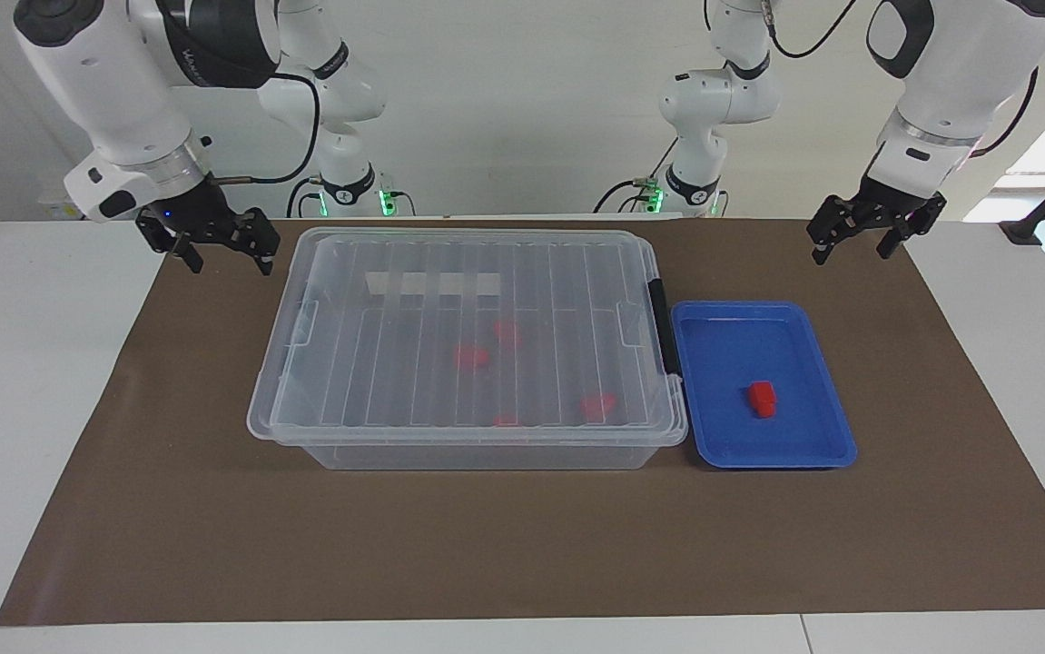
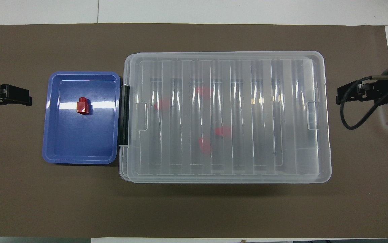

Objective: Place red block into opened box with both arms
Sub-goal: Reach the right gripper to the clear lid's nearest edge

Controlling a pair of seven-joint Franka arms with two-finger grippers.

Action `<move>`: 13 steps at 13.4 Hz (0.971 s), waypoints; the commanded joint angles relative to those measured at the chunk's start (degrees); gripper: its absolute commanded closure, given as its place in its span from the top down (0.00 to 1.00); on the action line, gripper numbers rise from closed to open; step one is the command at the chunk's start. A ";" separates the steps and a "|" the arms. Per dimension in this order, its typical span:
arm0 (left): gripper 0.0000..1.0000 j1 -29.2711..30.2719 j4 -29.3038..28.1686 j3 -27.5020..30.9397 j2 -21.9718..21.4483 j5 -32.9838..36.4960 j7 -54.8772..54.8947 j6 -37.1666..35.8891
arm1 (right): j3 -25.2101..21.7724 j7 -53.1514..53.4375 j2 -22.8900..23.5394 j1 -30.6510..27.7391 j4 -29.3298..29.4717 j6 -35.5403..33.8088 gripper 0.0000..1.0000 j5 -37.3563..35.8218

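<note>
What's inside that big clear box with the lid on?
Through the ribbed lid of the box, four blurry red pieces show on its floor. Their exact shapes can't be made out through the lid. The red block lies outside, in the blue tray.

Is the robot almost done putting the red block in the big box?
Not yet. Nothing looks done: the red block lies in the blue tray, and the box has its lid on. The right gripper is open over the mat by the box's end; the left gripper waits, open and empty. Opening the lid, lifting the block and dropping it in are all left.
</note>
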 commanded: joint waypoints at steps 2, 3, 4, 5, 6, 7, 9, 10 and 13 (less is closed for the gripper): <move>1.00 0.37 -0.96 -0.04 -1.06 -0.52 0.63 -0.32 | 2.62 1.94 -0.44 -1.10 -6.82 5.95 1.00 0.97; 1.00 0.37 -0.96 -0.04 -1.06 -0.52 0.63 -0.32 | 2.62 1.68 -0.35 -1.18 -8.41 6.66 1.00 0.97; 1.00 0.37 -0.96 -0.04 -1.06 -0.52 0.63 -0.32 | 2.27 1.24 -0.52 -1.18 -9.56 6.85 1.00 0.97; 1.00 0.37 -0.96 -0.04 -1.06 -0.52 0.63 -0.32 | 2.18 0.89 -0.53 -1.18 -10.09 6.93 1.00 0.97; 1.00 0.37 -0.96 -0.04 -1.06 -0.52 0.63 -0.32 | 2.18 0.89 -0.44 -1.27 -10.70 7.02 1.00 0.97; 1.00 0.37 -0.96 -0.04 -1.06 -0.52 0.63 -0.32 | 2.09 0.89 -0.53 -1.36 -11.93 7.02 1.00 0.89; 1.00 0.37 -0.96 -0.04 -1.06 -0.52 0.63 -0.32 | 2.09 -0.34 -0.61 -1.36 -13.95 9.38 1.00 0.89; 1.00 0.37 -0.96 -0.04 -1.06 -0.52 0.63 -0.32 | 2.01 -0.95 -0.79 -1.36 -15.44 11.05 1.00 0.89; 1.00 0.37 -0.96 -0.04 -1.06 -0.52 0.63 -0.32 | 1.13 -2.01 -1.14 -1.54 -18.08 12.91 1.00 0.71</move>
